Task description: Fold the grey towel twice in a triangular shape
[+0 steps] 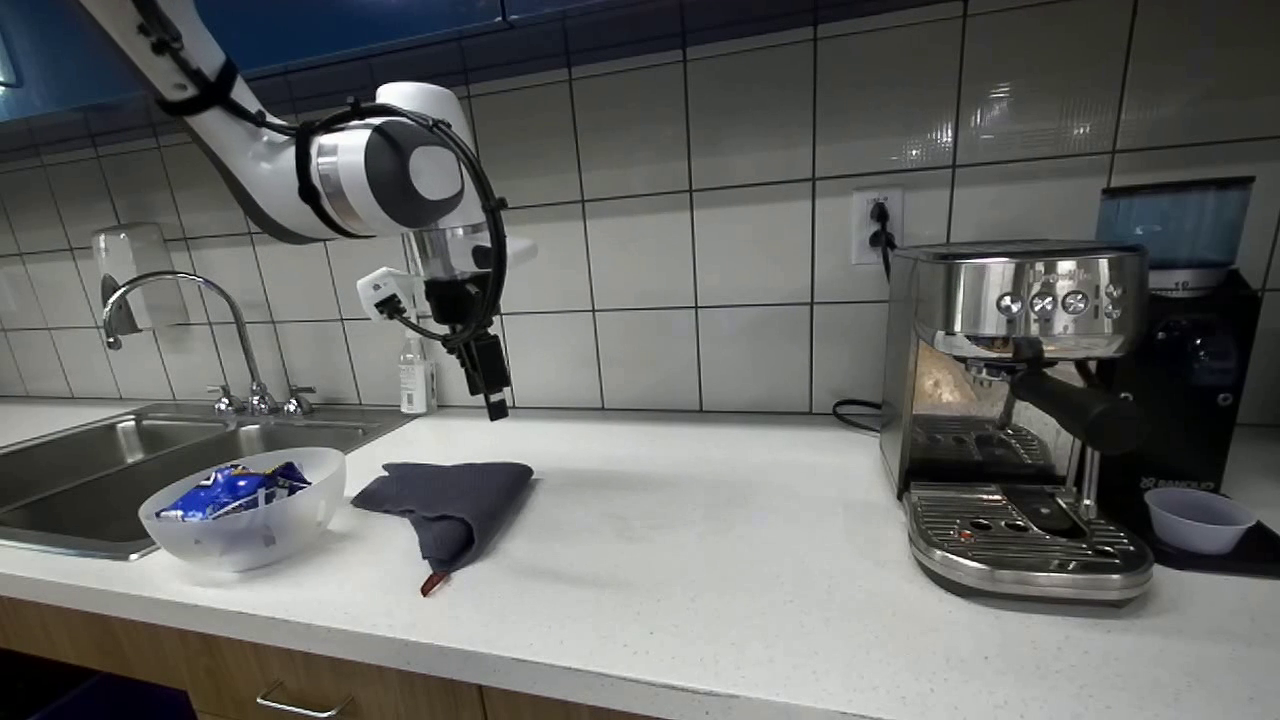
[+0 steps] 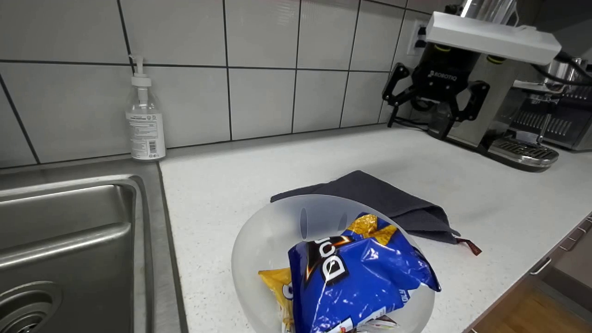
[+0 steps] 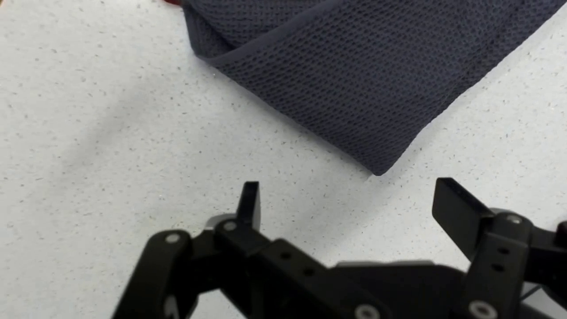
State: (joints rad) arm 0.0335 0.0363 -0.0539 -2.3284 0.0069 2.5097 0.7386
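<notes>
The grey towel (image 1: pixel 455 500) lies folded on the counter in a rough triangle, with uneven layers near its front end. It also shows in an exterior view (image 2: pixel 370 192), partly hidden behind the bowl. A red tag (image 1: pixel 432 584) sticks out at its front tip. In the wrist view the towel (image 3: pixel 354 75) fills the upper part, and one pointed corner faces the jaws. My gripper (image 3: pixel 347 181) is open and empty, its fingers wide apart. In both exterior views the gripper (image 1: pixel 497 408) (image 2: pixel 420 123) hangs above the counter, apart from the towel.
A translucent bowl (image 1: pixel 320 490) with a blue chip bag (image 2: pixel 356 277) stands close beside the towel. The sink (image 1: pixel 130 550) lies beyond it. A soap bottle (image 2: pixel 145 125) stands by the tiled wall. A coffee machine (image 1: pixel 1020 400) and a grinder (image 1: pixel 1180 370) stand at the counter's far end.
</notes>
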